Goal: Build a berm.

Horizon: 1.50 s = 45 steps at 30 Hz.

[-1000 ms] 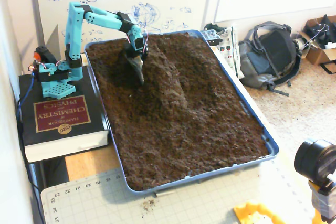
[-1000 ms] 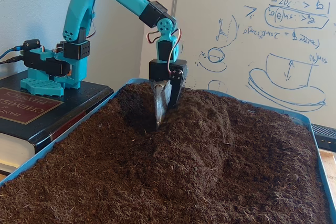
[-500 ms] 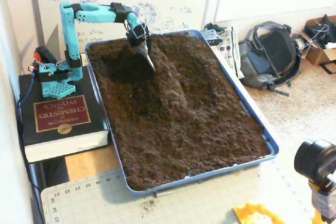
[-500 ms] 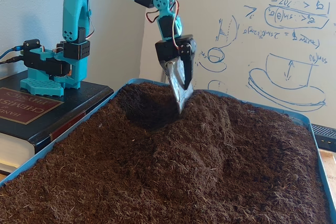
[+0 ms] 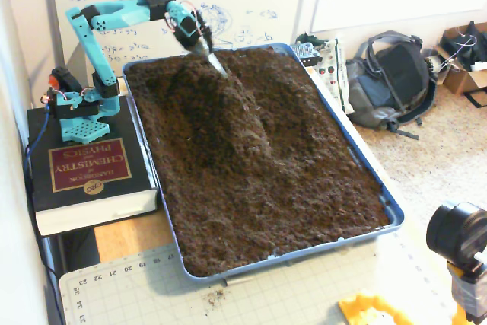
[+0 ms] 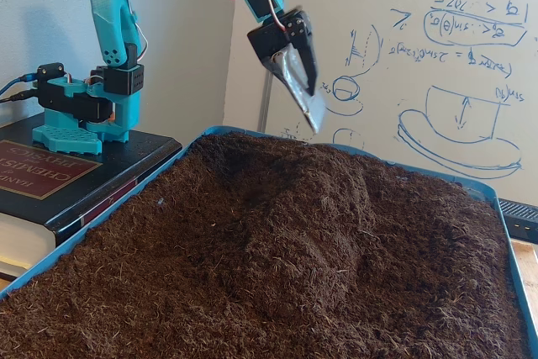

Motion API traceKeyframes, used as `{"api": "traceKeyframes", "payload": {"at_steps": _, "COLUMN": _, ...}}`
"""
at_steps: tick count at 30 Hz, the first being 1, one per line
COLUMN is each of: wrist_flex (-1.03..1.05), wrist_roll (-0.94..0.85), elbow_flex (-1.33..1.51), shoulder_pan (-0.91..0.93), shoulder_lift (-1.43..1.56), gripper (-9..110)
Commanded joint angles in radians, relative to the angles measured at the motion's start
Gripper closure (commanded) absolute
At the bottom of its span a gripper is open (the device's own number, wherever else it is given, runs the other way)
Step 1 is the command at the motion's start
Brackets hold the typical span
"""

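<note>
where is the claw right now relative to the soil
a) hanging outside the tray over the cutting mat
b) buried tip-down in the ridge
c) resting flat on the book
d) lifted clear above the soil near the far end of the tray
d: in both fixed views the claw hangs in the air with its tip off the soil, above the far end of the berm inside the blue tray.
</note>
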Motion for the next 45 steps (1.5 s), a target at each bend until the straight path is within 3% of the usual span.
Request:
{"api": "traceKeyframes", "payload": {"at_steps": 1, "wrist_flex": 0.002, "wrist_roll": 0.012, "elbow_flex": 0.118, "shoulder_pan": -0.041, "shoulder_lift": 0.083, "gripper": 101}}
{"api": "traceKeyframes", "payload": {"at_steps": 9, "wrist_flex": -0.008, "wrist_roll": 0.069, "elbow_flex": 0.339, "shoulder_pan": -0.055, "shoulder_lift": 0.081, "gripper": 101}}
{"api": "traceKeyframes", "payload": {"at_steps": 18, "wrist_flex": -0.011, "wrist_roll": 0.186, "elbow_flex": 0.347, "shoulder_pan": -0.121, "shoulder_lift": 0.003, "gripper": 101}}
{"api": "traceKeyframes", "payload": {"at_steps": 34, "wrist_flex": -0.011, "wrist_roll": 0.403, "elbow_flex": 0.057, "shoulder_pan": -0.252, "shoulder_lift": -0.327, "gripper": 101}}
{"api": "traceKeyframes", "payload": {"at_steps": 45, "wrist_flex": -0.011, "wrist_roll": 0.430, "elbow_flex": -0.249, "shoulder_pan": -0.245, "shoulder_lift": -0.614, "gripper": 101}}
